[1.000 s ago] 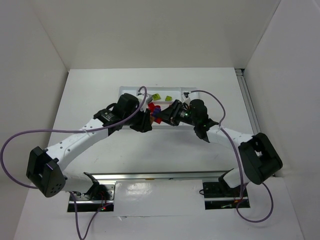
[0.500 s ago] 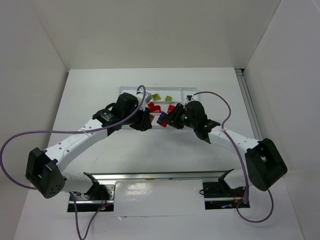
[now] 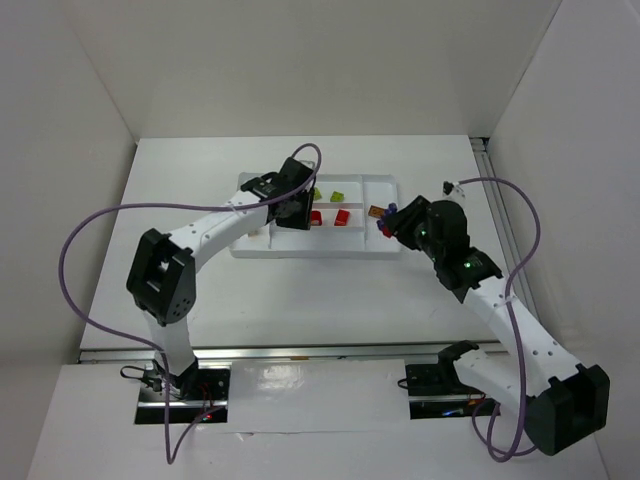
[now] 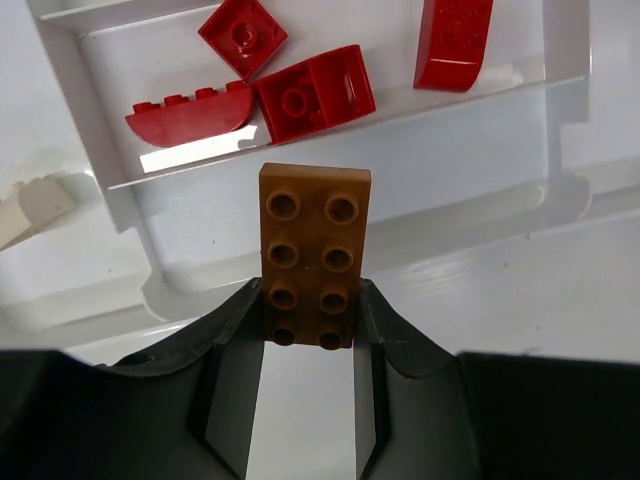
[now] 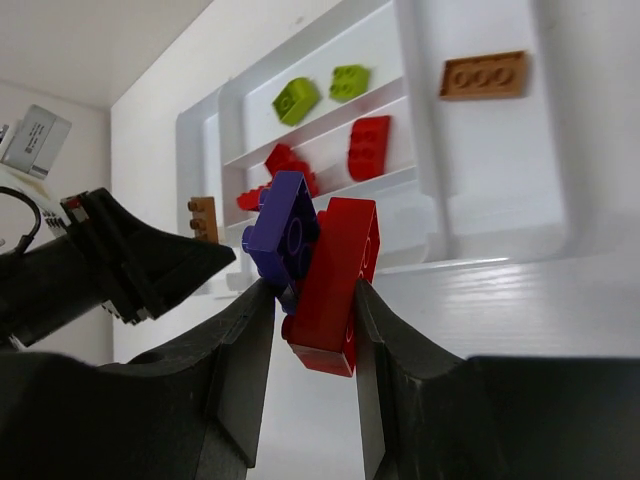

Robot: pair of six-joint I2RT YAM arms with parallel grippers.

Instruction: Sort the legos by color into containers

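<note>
Brown lego (image 4: 313,255) in L gripper (image 4: 310,300), over tray (image 4: 450,150)

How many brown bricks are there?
2. The held brown brick sits in the left tool; the loose brown brick lies flat in the white tray's right-end compartment. Others may be hidden.

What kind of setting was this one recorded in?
Probably a lab robot bench: white panels enclose the table, two arms are bolted to a rail, and a tray holds toy bricks.
</note>
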